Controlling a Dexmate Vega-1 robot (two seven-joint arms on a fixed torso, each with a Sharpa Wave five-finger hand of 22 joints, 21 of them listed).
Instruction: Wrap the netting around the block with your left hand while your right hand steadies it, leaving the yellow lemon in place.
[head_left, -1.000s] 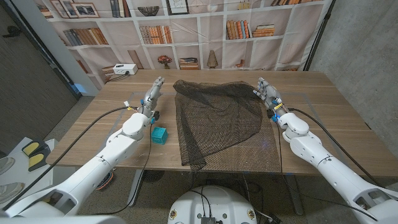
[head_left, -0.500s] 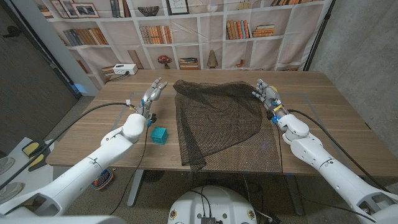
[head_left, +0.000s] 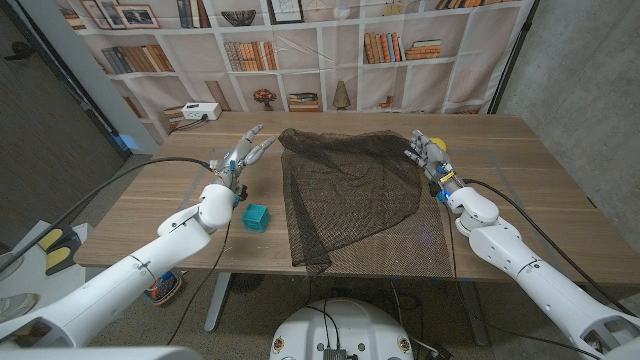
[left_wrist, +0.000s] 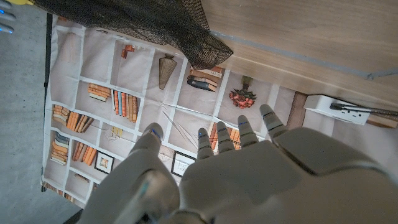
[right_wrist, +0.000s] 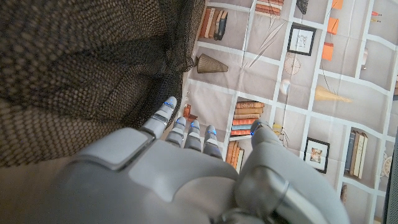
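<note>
So far nothing is wrapped, and you have both arms reaching in over the near edge of the pale wooden worktop (head_left: 520, 200). Closest to you among the task's things is the small teal cube-shaped block (head_left: 257, 216), sitting bare on the wood just to the robot's left of the netting and just beside your left forearm; it is apart from the mesh, which is likely why the left side is the one meant to do the wrapping. The dark, fine-meshed netting (head_left: 350, 195) lies spread across the middle of the worktop, its near corner trailing over the front edge, so there is plenty of slack to pull across.

Further out, your left hand (head_left: 243, 155) is raised beyond the block, near the netting's far left corner, fingers (left_wrist: 238, 127) apart and holding nothing. I judge it is placed there to take that corner and draw it over the block. Your right hand (head_left: 428, 152) sits at the netting's right edge, also spread and empty, its fingertips (right_wrist: 166, 107) near or over the mesh; whether they touch it I cannot tell. It is well apart from the block, so it cannot steady it from there.

A yellow lemon is visible just beyond your right hand on the worktop. Beyond the far edge hangs a printed bookshelf backdrop (head_left: 300, 40).
</note>
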